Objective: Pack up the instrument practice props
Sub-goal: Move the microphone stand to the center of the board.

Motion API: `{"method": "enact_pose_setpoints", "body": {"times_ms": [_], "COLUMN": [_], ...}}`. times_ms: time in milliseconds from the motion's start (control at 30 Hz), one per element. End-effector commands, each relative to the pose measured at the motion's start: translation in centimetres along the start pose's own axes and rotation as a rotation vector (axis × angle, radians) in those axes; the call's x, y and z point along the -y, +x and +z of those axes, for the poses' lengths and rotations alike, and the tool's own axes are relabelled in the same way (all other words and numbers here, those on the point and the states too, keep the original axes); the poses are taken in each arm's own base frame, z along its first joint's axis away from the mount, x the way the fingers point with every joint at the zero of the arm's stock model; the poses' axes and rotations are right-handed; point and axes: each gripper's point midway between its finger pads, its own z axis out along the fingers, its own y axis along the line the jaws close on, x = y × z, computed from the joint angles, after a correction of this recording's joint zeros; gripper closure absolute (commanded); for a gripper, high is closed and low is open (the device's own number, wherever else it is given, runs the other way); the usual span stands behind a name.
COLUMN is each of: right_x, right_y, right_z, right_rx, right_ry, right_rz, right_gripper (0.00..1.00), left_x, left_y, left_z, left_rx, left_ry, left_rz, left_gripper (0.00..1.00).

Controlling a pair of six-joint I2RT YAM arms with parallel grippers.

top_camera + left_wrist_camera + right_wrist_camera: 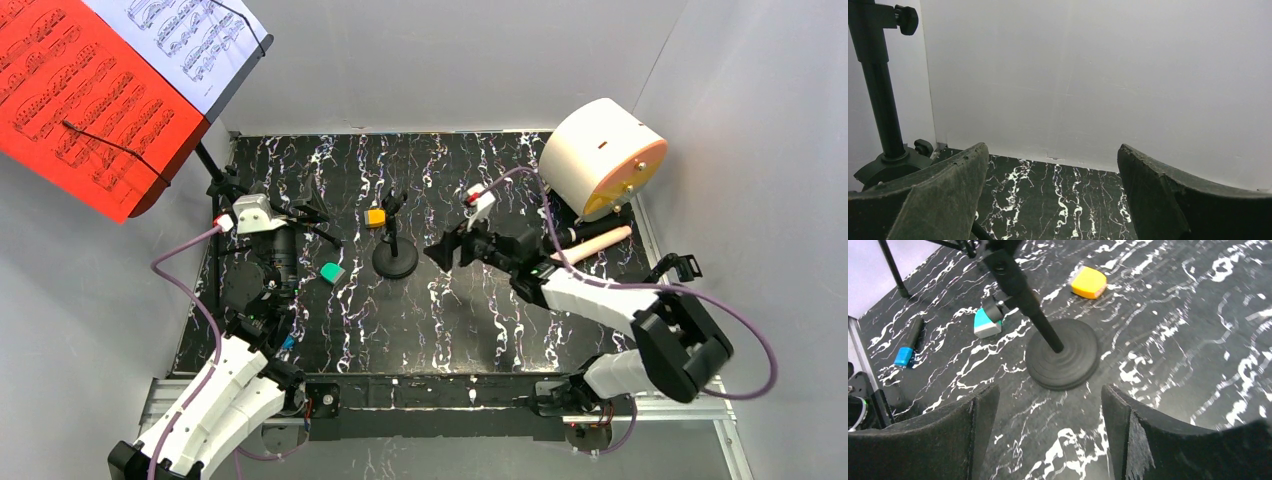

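While the top view takes in most of the black tripod music rack [207, 162] at the tabletop's far-left corner, its red sheet [80, 100] and white sheet [190, 40] cut by the frame, the left wrist view catches only its upright tube and clamp knob [907, 19]. The right wrist view alone plainly shows a blue-tipped black cylinder [908, 342] near the left edge. Mid-tabletop stands a black round-based pole [395, 262], its top hard to make out. A beige rod [600, 243] lies by the right edge. The left gripper [1053, 155] and right gripper [1050, 392] are both spread, empty.
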Motion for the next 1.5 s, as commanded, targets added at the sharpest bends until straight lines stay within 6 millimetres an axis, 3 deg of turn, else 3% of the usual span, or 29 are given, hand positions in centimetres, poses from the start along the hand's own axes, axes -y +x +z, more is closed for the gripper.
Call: {"method": "enact_pose_setpoints", "body": {"times_ms": [0, 400, 833, 1167, 1267, 1367, 1467], "right_x": [-3.1, -4.4, -5.1, -4.2, -3.8, -3.6, -3.2], "right_y": [-5.3, -1.8, 0.5, 1.2, 1.6, 1.2, 1.0], "right_z": [2.9, 8.2, 12.6, 13.5, 13.6, 12.9, 11.9], "right_rx": [0.224, 0.243, 0.212, 0.201, 0.191, 0.211, 0.224], "right_ry": [-0.081, -0.260, -0.377, -0.357, -0.354, -0.338, -0.300], "right_rz": [-0.147, -0.430, -0.430, -0.433, -0.429, -0.426, -0.420], "right_gripper": [0.19, 0.23, 0.40, 0.65, 0.78, 0.98, 0.99], "left_x": [-0.4, -0.2, 0.0, -0.1, -0.1, -0.1, -0.2], "left_y": [-0.5, -0.6, -0.4, -0.5, -0.6, -0.6, -0.7], "left_z": [0.0, 0.0, 0.1, 0.1, 0.1, 0.1, 0.1], "left_rx": [0.027, 0.031, 0.028, 0.032, 0.033, 0.033, 0.036], "left_ry": [-0.012, 0.005, 0.013, 0.015, 0.016, 0.016, 0.012], "left_rz": [0.004, 0.001, 0.006, 0.005, 0.005, 0.006, 0.007], "left_gripper": [0.02, 0.02, 0.02, 0.02, 0.02, 0.02, 0.02]}}
